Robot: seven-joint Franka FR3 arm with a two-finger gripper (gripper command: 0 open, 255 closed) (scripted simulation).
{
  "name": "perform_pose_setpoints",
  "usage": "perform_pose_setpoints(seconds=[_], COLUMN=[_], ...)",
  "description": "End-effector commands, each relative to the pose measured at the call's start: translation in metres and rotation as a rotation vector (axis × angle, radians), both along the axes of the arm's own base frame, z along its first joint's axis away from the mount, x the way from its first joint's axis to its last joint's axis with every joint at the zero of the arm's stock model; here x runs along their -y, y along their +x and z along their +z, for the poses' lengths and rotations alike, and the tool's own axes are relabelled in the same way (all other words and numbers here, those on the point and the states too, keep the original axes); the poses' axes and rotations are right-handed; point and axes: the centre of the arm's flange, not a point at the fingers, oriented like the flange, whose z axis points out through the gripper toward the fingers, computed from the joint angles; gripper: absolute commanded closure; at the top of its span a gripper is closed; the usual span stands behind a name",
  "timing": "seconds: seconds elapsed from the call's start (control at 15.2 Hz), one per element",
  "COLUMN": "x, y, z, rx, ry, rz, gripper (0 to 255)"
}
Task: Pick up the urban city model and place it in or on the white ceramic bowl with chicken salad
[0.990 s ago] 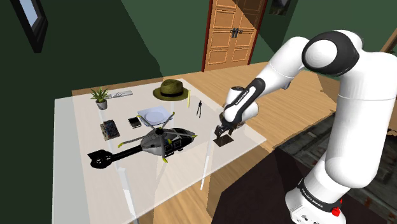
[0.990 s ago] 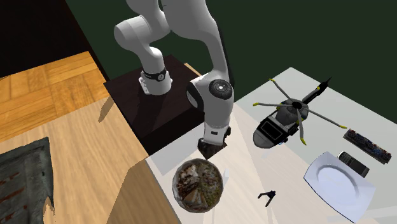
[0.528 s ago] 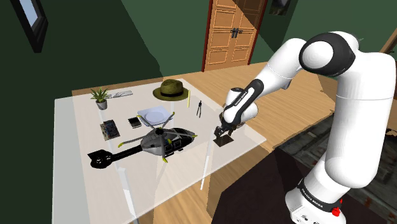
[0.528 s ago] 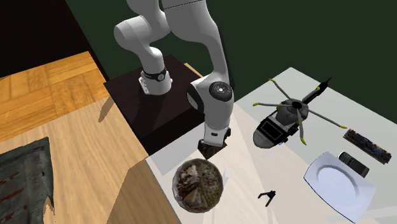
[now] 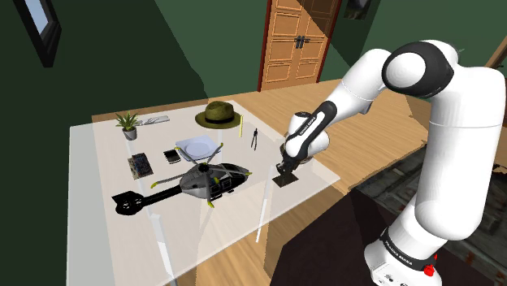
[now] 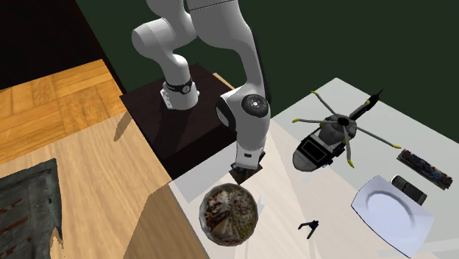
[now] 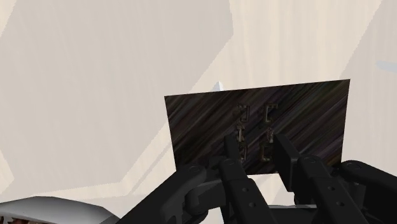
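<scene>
Step in hand: grasp of the urban city model (image 7: 203,124), lift not yet done.

- Model: a dark, flat square plate with small raised blocks at its middle. It lies flat on the pale surface (image 5: 91,188) near the edge closest to the stand. In the shoulder view it sits at about 3 o'clock from the toy helicopter (image 5: 213,180), well apart from it.
- Pincer (image 7: 256,143): down on the plate, arm reaching over the surface edge. In the wrist view the two black fingers (image 7: 232,153) do not meet. A narrow gap stays between them, and the raised blocks stand in that gap. Judgement: pinching the model by its blocks. Actual contact is hard to confirm from this angle.
- Bowl (image 6: 204,213): round, with a mottled brown-and-pale filling. In the second exterior view it lies at about 7 o'clock from the pincer (image 6: 246,168), just beside it. A grey curved rim (image 7: 57,207) also shows close to the pincer in the wrist view.

Progress: early, with transfer and release both to come.

Next move, as judged:
1. Raise straight up until the plate clears the bowl's rim.
2. Make a short carry toward 7 o'clock in the second exterior view.
3. Lower over the filling and let go.

The hold is on a small raised part of a wide plate, so the plate may tilt or slip. Lift slowly and keep it level.
</scene>
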Motion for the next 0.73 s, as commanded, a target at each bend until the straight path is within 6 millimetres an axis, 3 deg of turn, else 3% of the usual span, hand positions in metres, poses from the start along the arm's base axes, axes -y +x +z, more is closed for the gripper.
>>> perform_pose_setpoints(seconds=[0.0, 0.13, 0.66], x=[0.000, 0.000, 0.000], y=[0.000, 0.000, 0.000], z=[0.000, 0.000, 0.042], rx=[0.000, 0.000, 0.000], ry=[0.000, 0.000, 0.000], rz=[0.000, 0.000, 0.000], gripper=[255, 255, 255])
